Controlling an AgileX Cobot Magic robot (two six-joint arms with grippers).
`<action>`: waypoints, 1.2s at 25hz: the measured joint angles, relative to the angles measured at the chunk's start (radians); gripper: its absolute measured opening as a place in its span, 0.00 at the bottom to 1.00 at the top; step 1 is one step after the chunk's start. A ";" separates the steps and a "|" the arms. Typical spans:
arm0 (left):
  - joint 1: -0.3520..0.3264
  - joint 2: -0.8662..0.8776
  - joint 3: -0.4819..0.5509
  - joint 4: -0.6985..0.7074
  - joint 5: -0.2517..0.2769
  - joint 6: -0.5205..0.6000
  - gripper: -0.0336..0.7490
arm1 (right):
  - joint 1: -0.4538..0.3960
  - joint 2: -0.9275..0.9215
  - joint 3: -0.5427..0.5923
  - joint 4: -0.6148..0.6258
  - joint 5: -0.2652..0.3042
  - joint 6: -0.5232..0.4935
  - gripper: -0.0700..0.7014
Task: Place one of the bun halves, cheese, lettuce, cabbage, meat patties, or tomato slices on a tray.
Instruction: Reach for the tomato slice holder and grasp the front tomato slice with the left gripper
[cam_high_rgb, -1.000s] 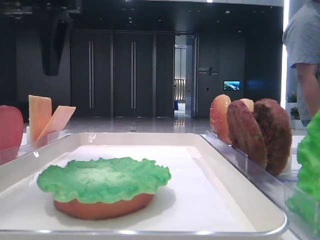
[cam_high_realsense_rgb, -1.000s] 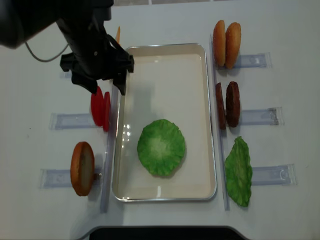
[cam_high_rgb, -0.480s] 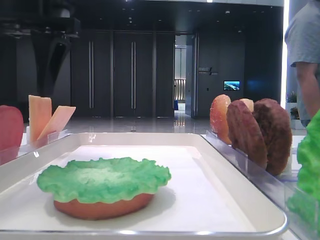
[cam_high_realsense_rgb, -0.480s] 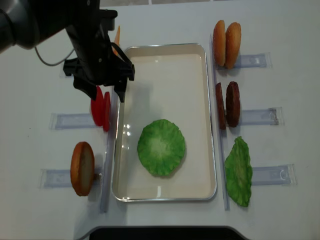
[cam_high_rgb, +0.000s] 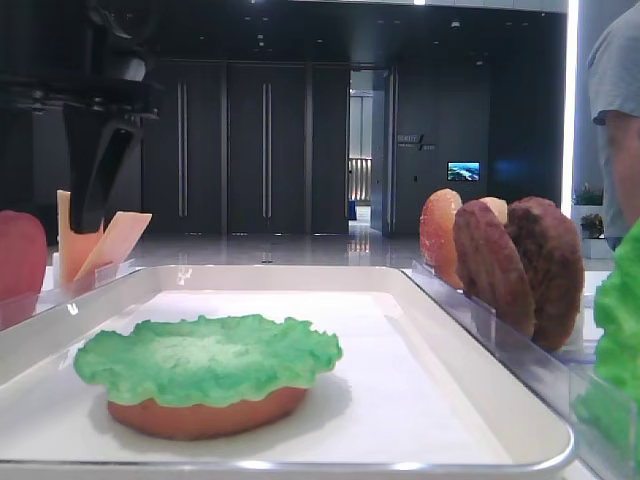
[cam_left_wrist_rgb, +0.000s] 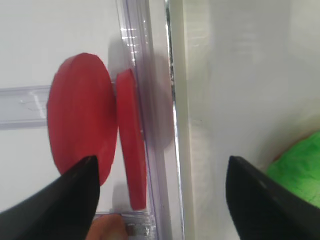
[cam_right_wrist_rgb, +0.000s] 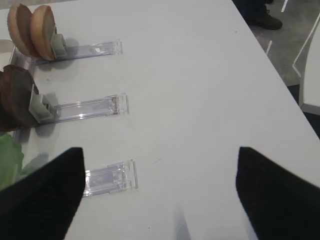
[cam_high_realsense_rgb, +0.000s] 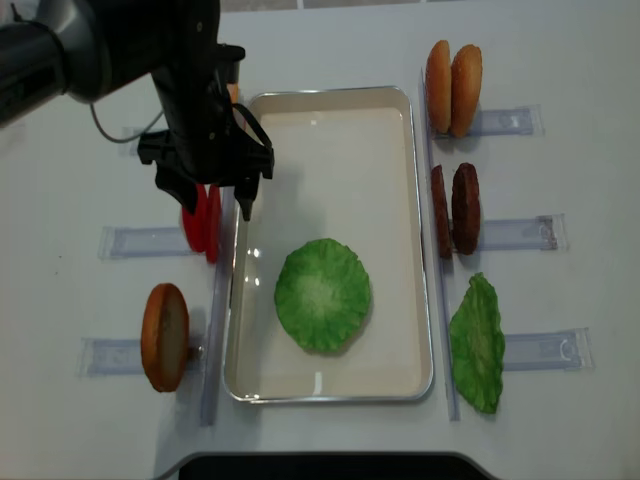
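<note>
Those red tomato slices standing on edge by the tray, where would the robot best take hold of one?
Probably by the top rim, coming straight down. The tomato slices stand upright on edge in their clear holder, flat faces sideways, so one finger can drop along each face. The left gripper hangs open above them, beside the tray.

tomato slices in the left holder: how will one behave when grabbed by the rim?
Probably stiff: the tomato slices stand on edge in the clear holder without sagging. Their faces look smooth, so a slice may slip in a light pinch. Being round discs, one could roll or topple flat if released on edge onto the tray.
</note>
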 joint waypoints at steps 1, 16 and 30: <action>0.000 0.003 0.000 0.002 0.000 0.000 0.81 | 0.000 0.000 0.000 0.000 0.000 0.000 0.84; 0.000 0.067 0.000 0.042 -0.018 0.000 0.64 | 0.000 0.000 0.000 0.000 0.000 0.000 0.84; 0.000 0.077 0.000 0.086 -0.025 0.020 0.11 | 0.000 0.000 0.000 0.000 0.000 0.000 0.84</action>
